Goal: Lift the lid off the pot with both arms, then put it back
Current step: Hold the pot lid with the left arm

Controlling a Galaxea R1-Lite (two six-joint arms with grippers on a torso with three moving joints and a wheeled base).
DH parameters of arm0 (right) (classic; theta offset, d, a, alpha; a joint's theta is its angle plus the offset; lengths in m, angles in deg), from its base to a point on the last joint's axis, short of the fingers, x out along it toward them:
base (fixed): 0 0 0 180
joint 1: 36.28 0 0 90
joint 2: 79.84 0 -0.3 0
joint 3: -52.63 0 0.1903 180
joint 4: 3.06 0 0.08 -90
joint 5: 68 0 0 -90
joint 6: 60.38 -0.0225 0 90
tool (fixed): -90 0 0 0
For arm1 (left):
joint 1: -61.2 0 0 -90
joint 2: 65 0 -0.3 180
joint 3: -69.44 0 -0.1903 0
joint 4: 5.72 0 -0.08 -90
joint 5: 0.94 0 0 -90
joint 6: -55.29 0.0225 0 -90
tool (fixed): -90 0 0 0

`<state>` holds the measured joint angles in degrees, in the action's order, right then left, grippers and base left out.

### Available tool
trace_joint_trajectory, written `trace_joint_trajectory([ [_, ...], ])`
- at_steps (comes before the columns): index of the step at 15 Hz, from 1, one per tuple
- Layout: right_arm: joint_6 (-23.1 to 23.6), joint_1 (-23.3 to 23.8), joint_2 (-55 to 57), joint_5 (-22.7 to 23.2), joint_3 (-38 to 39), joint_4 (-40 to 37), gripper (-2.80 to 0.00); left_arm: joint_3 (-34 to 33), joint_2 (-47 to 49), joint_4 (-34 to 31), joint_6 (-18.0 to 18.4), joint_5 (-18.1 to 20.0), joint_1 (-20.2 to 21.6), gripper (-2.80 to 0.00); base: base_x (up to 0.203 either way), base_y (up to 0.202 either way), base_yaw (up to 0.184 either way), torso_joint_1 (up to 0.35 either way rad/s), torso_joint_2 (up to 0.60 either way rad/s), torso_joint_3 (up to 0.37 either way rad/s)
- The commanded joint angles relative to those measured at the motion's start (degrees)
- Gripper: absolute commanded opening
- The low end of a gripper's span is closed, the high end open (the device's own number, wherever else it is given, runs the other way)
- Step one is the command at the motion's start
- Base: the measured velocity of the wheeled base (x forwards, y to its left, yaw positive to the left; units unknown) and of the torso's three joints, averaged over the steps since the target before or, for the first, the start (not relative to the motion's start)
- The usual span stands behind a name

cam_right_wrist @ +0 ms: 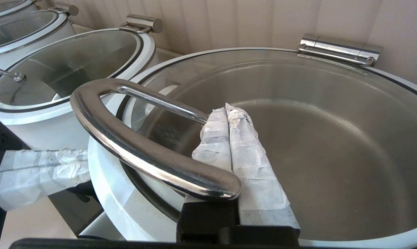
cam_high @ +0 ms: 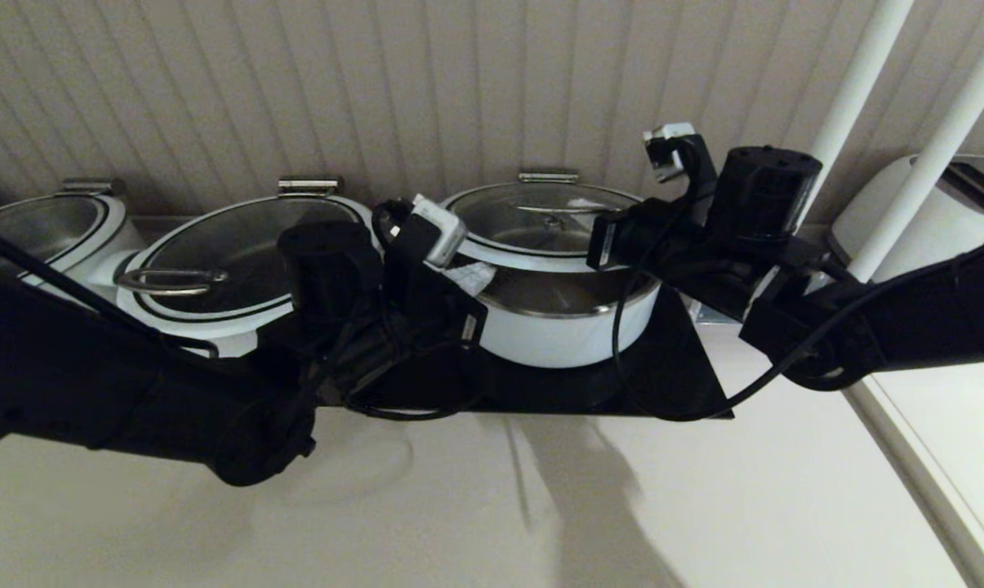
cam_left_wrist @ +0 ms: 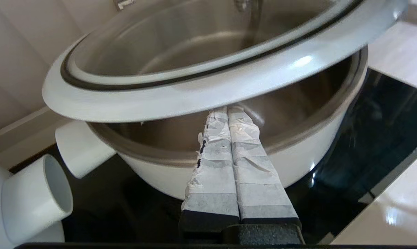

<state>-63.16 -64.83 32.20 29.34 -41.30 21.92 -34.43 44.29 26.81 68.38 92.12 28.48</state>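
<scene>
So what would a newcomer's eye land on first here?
The lid, tilted up over the pot on the black cooktop, front edge raised. The left claw props its white rim from beneath with fingers shut; the right claw is threaded under the loop handle, also shut. A second lidded pot sits to the robot's left.

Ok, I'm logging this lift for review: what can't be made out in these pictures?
1. Right wrist view: the handle covers part of the right tool.
2. Left wrist view: the lid hides the tips of the left tool, so contact is unclear.
3. Head view: the right arm hides part of its own tool.
</scene>
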Motion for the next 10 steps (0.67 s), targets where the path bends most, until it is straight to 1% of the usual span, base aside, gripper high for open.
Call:
trace_joint_trajectory([
  [1, 0.0, 0.0, -0.2, 0.0, 0.2, 0.3, -2.80, 0.7, 0.4, 0.3, 0.0, 0.0, 0.1, -2.80, 0.000, 0.000, 0.000, 0.000, 0.00, 0.000],
  [4, 0.0, 0.0, -1.0, -0.1, 0.8, 0.3, -2.80, 1.1, 1.0, 0.4, -0.1, 0.0, 0.2, -2.80, 0.000, 0.000, 0.000, 0.000, 0.00, 0.000],
  [10, 0.0, 0.1, -5.4, -0.1, 6.5, 0.3, -2.80, 1.1, 1.0, 0.4, -0.1, 0.0, 0.6, -2.80, 0.000, 0.000, 0.000, 0.000, 0.00, 0.000],
])
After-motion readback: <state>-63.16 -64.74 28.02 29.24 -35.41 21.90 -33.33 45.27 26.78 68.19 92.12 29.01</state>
